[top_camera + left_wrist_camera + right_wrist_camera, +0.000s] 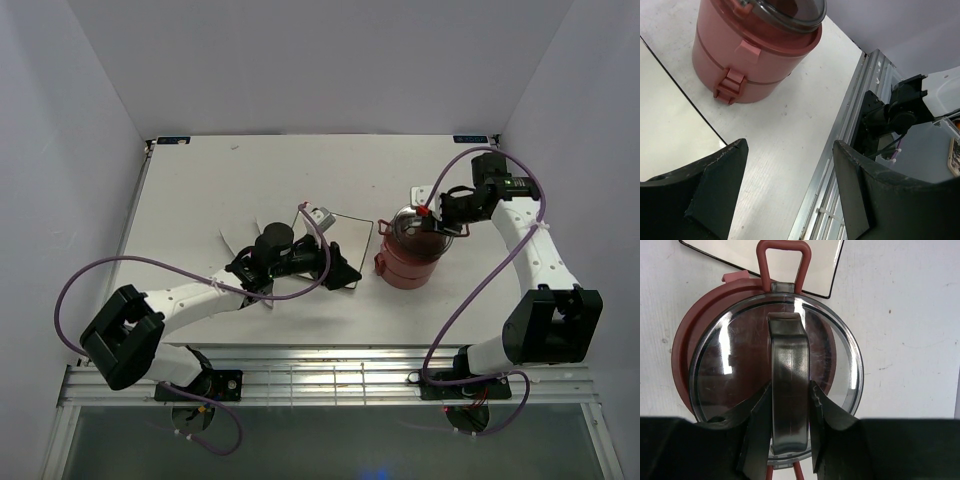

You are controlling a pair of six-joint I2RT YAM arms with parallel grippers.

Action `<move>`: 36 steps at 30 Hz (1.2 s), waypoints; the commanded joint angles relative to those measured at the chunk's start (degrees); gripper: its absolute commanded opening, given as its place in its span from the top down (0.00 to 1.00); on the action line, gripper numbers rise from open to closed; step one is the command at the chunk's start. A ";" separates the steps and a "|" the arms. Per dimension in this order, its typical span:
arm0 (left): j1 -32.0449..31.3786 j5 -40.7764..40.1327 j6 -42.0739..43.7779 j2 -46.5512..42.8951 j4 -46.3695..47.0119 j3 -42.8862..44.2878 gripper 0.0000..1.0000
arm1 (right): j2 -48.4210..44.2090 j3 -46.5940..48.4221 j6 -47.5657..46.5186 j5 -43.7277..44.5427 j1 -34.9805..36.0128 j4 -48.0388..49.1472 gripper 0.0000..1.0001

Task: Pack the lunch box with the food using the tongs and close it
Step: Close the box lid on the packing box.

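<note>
— Where does the dusty-red round stacked lunch box [408,264] stand?
— On the white table [200,190], just right of the white square dark-rimmed plate [348,236]. A smoky clear domed lid [730,365] sits on top of it.
— And the right gripper [791,390]?
— Directly above the box, its fingers pinched narrow on the lid's arched handle.
— The left gripper [789,150]?
— Raised above the plate's near edge with its jaws wide and nothing between them. The box is ahead of it.
</note>
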 commanded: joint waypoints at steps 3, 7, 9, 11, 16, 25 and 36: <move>-0.21 -1.87 -0.03 -0.87 1.16 1.08 0.21 | -3.12 2.94 6.51 -5.88 -0.51 3.10 0.92; -0.21 -5.99 -1.34 -2.98 0.89 0.47 0.18 | -11.38 -3.20 29.36 -8.96 -0.33 22.80 0.92; -0.12 -9.06 -2.14 -4.64 0.98 0.38 0.02 | -18.99 -8.55 44.16 -6.43 0.37 36.44 0.92; -0.12 -12.05 -4.32 -5.44 1.07 0.90 0.02 | -24.03 -16.11 61.44 -2.74 0.64 52.24 0.92; 2.59 -11.41 -13.40 -6.94 2.47 2.39 0.02 | -32.49 -17.03 86.29 8.32 1.69 56.22 0.92; 4.10 -6.35 -8.83 -15.81 5.58 -1.30 0.02 | -27.13 -6.12 119.07 32.12 5.81 27.08 0.92; 3.83 -31.95 -14.54 -21.10 -16.39 -1.40 0.11 | -21.42 -4.53 141.60 61.86 27.43 19.73 0.92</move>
